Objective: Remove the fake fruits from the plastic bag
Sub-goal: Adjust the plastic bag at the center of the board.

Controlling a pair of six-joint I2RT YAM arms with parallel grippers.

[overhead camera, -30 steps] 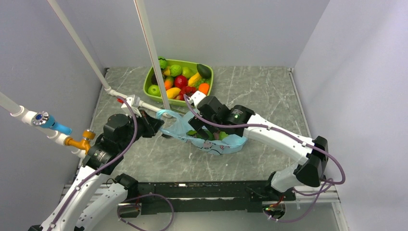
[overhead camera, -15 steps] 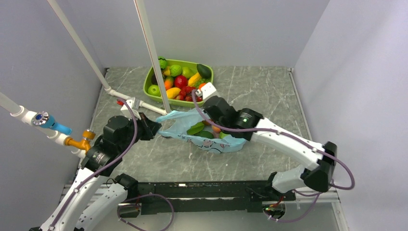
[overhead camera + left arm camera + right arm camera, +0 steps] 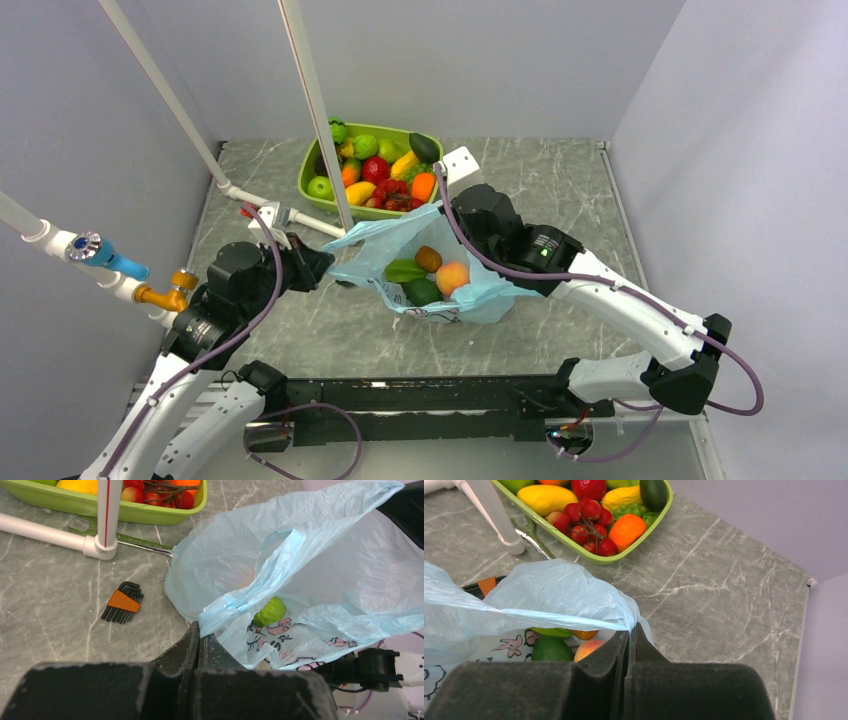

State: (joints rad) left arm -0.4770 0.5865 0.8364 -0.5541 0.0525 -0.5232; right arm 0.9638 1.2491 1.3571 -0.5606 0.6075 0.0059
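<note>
At the middle of the table we see the plastic bag, its mouth stretched wide between our two arms. Our left gripper is pinching the bag's edge at 9 o'clock, jaws pressed together on the film. Our right gripper is pinching the opposite edge at about 1 o'clock. The fake fruits lie inside the bag: a peach, a brown kiwi-like piece and two green ovals. A lime-green tray with other fruits stands just beside the bag at 12 o'clock.
</note>
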